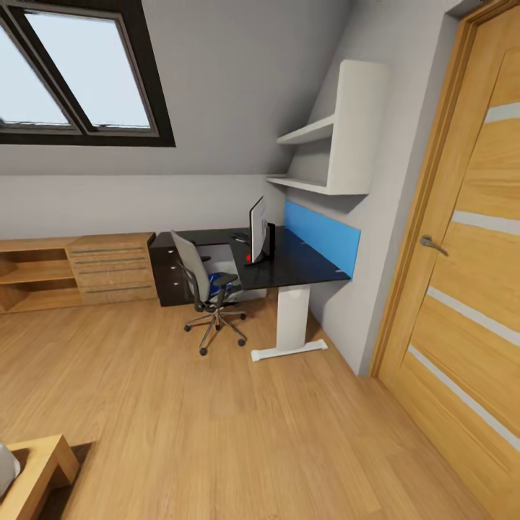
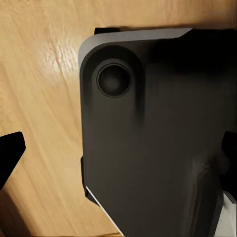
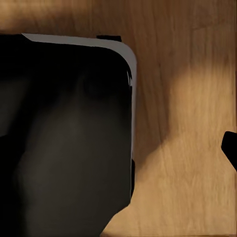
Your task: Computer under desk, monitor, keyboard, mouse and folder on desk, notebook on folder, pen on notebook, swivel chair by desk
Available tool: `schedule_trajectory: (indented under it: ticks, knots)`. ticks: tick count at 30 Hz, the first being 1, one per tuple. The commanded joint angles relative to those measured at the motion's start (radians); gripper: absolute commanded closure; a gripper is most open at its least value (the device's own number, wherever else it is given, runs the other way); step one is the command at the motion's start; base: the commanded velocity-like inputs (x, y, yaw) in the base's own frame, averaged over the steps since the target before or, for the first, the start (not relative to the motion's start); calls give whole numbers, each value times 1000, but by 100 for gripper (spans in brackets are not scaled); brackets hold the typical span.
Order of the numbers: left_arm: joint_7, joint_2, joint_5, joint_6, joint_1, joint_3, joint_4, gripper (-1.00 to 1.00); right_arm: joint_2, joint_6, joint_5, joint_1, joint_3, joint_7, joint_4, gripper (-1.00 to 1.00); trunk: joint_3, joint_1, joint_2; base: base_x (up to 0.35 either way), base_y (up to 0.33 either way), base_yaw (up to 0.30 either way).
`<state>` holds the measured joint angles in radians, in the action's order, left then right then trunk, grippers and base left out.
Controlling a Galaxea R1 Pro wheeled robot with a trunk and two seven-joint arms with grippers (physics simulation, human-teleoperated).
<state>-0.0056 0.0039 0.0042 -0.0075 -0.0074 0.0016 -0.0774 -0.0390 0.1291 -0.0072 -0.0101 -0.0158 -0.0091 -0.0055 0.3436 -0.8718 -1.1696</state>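
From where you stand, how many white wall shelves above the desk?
2: an upper shelf and a lower shelf, stacked on the wall above the desk, both joined to one white upright panel. Both look bare.

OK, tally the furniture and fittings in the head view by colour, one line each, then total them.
Oak wood: 3, the door, the low shelving and the low frame at the bottom left
White: 1, the wall shelf unit
Black: 2, the desk and the monitor
Grey: 1, the swivel chair
Blue: 1, the wall panel
Total: 8
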Motion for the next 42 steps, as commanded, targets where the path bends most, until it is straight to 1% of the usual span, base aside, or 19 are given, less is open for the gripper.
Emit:
schedule_trajectory:
  ticks: [1,5,7,9,10,11,13,15,16,17,21,22,24,25,27,29,33,37,42]
  knots:
    - [-1,-1,0,-1,0,0,-14,-100,-1,4,-15,-1,7,-1,1,-100,-2,4,7,0,0,0]
    - [-1,-4,0,-1,0,0,-53,-100,0,20,-70,-1,32,-1,-1,-100,-15,19,35,0,0,0]
    - [-1,-7,0,-1,0,0,-117,-100,5,38,-100,-1,41,-1,-4,-100,-21,27,49,0,0,0]
    - [0,-8,0,0,0,0,-171,-100,13,59,-114,-1,45,-1,-34,-100,-27,35,63,0,0,0]
    - [7,-20,8,0,0,0,-282,-100,20,81,-120,-2,48,-2,-190,-100,-30,38,70,0,0,0]
    - [8,-22,19,1,-1,1,-319,-100,19,84,-120,-2,50,-3,-245,-100,-33,42,77,0,0,0]
    - [9,-24,38,1,-2,1,-354,-100,18,87,-121,-3,52,-3,-300,-100,-40,50,91,0,0,0]
    - [10,-31,74,2,-8,1,-402,-100,17,88,-121,-16,53,-7,-374,-100,-46,58,105,0,0,0]
    - [10,-35,85,2,-12,1,-415,-100,17,88,-121,-26,54,-12,-391,-100,-49,61,112,0,0,0]
    - [10,-41,104,1,-20,0,-434,-100,17,88,-121,-56,57,-35,-411,-100,-52,65,119,0,0,0]
    - [10,-49,133,0,-43,1,-455,-100,20,92,-132,-170,69,-129,-377,-100,-65,81,147,0,0,0]
    - [11,-50,140,-1,-48,1,-456,-100,21,102,-144,-215,73,-152,-344,-100,-68,84,154,0,0,0]
    - [10,-49,145,-1,-51,1,-450,-100,21,121,-163,-254,75,-167,-311,-100,-74,92,168,0,0,0]
    - [10,-45,148,-3,-53,2,-441,-100,21,149,-186,-283,76,-177,-282,-100,-77,96,175,0,0,0]
    - [10,-37,154,-11,-55,3,-433,-100,20,188,-210,-302,77,-183,-258,-100,-84,104,189,0,0,0]
    - [10,-28,167,-45,-56,6,-422,-100,15,282,-254,-321,80,-189,-226,-100,-90,111,203,0,0,0]
    - [10,-25,174,-97,-57,7,-382,-100,9,375,-291,-331,80,-190,-197,-100,-102,127,231,0,0,0]
    - [9,-39,171,-174,-57,3,-325,-100,12,413,-306,-334,78,-190,-145,-100,-105,130,238,0,0,0]
    - [9,-53,171,-251,-57,3,-306,-100,23,428,-308,-335,75,-190,-122,-100,-105,130,238,0,0,0]
